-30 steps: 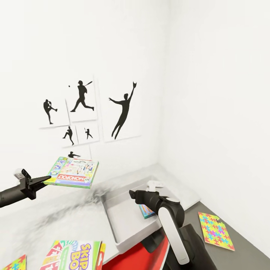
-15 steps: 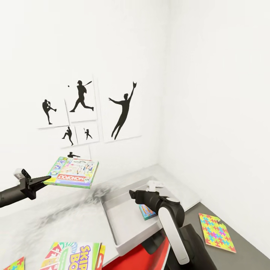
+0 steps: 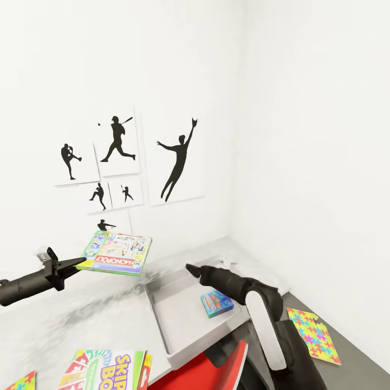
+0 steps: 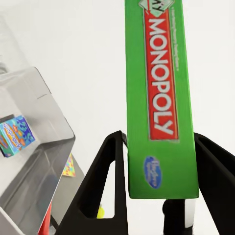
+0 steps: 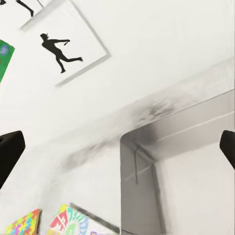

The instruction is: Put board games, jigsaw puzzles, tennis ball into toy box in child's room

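The Monopoly box [image 3: 117,253] is gripped at its near edge by the left gripper [image 3: 77,265] and is held nearly flat in the air above the table [image 3: 65,319], to the left of the toy box [image 3: 179,303]. In the left wrist view, its green side [image 4: 161,98] is seen clamped between the two dark fingers [image 4: 100,181]. The small blue board game [image 3: 216,303] is lying inside the toy box. The right gripper [image 3: 190,268] is poised over the toy box; its fingertips [image 5: 9,152] are spread wide apart, with nothing between them. The Skip-Bo box [image 3: 108,369] and one jigsaw puzzle [image 3: 21,382] lie on the near table edge. A second jigsaw puzzle [image 3: 312,335] lies on a dark surface [image 3: 346,374] to the right.
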Controlling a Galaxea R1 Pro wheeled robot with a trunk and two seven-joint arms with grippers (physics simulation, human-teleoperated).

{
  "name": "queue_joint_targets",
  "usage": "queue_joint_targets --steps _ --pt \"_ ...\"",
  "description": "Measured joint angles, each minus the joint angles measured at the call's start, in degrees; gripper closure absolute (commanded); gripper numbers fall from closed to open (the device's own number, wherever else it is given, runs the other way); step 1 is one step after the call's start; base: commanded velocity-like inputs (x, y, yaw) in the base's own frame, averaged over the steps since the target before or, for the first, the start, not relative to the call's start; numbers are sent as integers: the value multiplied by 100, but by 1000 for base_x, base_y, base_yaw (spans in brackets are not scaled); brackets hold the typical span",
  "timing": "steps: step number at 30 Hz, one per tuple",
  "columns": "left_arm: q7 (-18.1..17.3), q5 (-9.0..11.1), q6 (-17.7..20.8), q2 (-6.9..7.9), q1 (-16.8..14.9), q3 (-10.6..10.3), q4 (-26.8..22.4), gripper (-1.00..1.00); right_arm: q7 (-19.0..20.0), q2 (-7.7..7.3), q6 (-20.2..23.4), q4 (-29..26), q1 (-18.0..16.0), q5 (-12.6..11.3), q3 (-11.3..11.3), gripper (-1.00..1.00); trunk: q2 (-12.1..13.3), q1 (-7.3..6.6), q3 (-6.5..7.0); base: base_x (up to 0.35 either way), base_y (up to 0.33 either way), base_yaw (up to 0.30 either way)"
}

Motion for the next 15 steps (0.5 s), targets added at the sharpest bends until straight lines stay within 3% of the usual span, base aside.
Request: queue_joint_targets --steps 3,5,7,11,15 --pt "41 19 15 -112 0 -30 -145 100 1623 -152 19 -2 0 12 -862 -100 0 0 0 0 0 0" --pt "107 12 19 -243 0 -84 -394 100 2274 -190 19 -3 1 22 -1224 -100 -1 0 0 0 0 0" --pt "348 -45 7 -421 -2 -206 -586 100 2668 -230 28 -3 1 30 -1500 -100 0 0 0 0 0 0" --pt "1025 -84 15 -768 -27 -313 -750 100 3000 -422 46 -3 1 25 -1732 -100 0 0 0 0 0 0" --pt "1389 -104 47 -1008 -89 -345 -1126 100 3419 -652 65 -4 1 23 -1791 -100 -1 0 0 0 0 0"
